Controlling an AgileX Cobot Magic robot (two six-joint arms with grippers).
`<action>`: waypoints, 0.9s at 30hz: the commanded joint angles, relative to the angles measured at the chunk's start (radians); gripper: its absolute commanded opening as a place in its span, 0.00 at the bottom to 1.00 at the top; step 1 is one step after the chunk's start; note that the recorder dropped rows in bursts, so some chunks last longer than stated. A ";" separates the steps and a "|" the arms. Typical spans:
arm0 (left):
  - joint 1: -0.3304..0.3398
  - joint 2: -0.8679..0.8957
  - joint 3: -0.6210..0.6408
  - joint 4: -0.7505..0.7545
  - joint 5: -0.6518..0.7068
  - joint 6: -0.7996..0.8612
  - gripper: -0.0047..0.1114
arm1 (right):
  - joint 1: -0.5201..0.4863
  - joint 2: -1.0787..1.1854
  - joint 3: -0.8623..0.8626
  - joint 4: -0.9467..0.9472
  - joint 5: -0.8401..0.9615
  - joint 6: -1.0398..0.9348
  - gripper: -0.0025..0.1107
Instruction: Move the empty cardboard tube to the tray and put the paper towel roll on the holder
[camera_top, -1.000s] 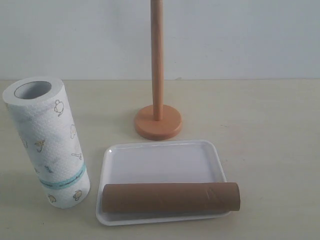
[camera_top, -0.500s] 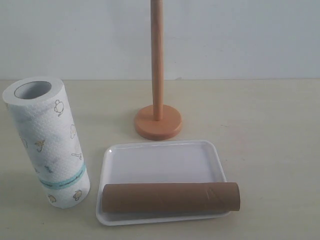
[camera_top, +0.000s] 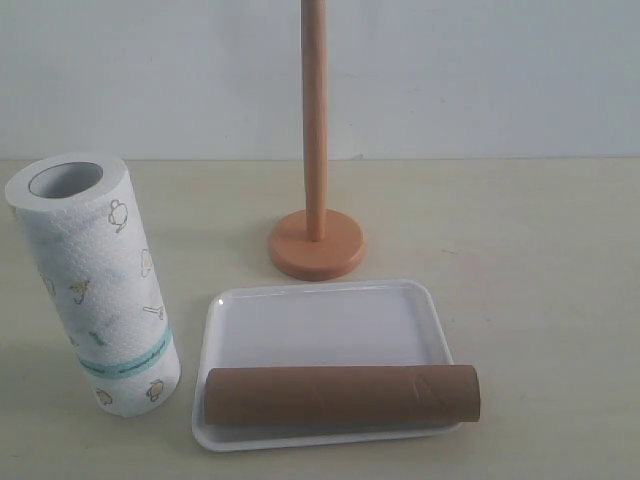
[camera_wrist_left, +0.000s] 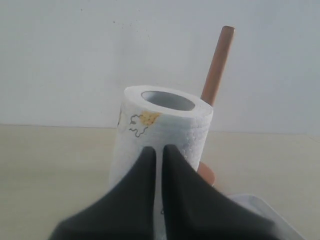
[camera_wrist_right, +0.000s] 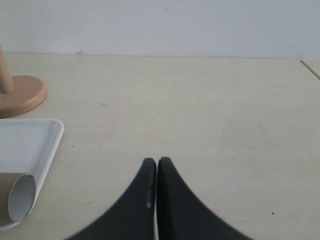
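The brown cardboard tube (camera_top: 342, 395) lies on its side across the near edge of the white tray (camera_top: 320, 320); its open end (camera_wrist_right: 21, 197) shows in the right wrist view. The paper towel roll (camera_top: 97, 285) stands upright at the left, apart from the tray. Behind the tray stands the wooden holder (camera_top: 315, 235), its pole bare. No gripper appears in the exterior view. My left gripper (camera_wrist_left: 159, 149) is shut and empty, short of the roll (camera_wrist_left: 165, 127). My right gripper (camera_wrist_right: 157, 161) is shut over bare table, to the side of the tray (camera_wrist_right: 35, 137).
The holder's pole (camera_wrist_left: 218, 65) rises behind the roll in the left wrist view, and its disc base (camera_wrist_right: 20, 95) shows in the right wrist view. A white wall backs the pale wooden table (camera_top: 540, 260).
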 joint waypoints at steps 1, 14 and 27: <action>0.002 0.005 0.004 0.036 -0.008 -0.013 0.13 | -0.003 -0.005 0.000 -0.001 -0.005 -0.001 0.02; 0.002 0.025 0.004 0.118 -0.026 0.059 0.99 | -0.003 -0.005 0.000 -0.001 -0.005 -0.001 0.02; 0.002 0.405 0.004 -0.116 -0.210 0.447 0.99 | -0.003 -0.005 0.000 -0.001 -0.007 -0.001 0.02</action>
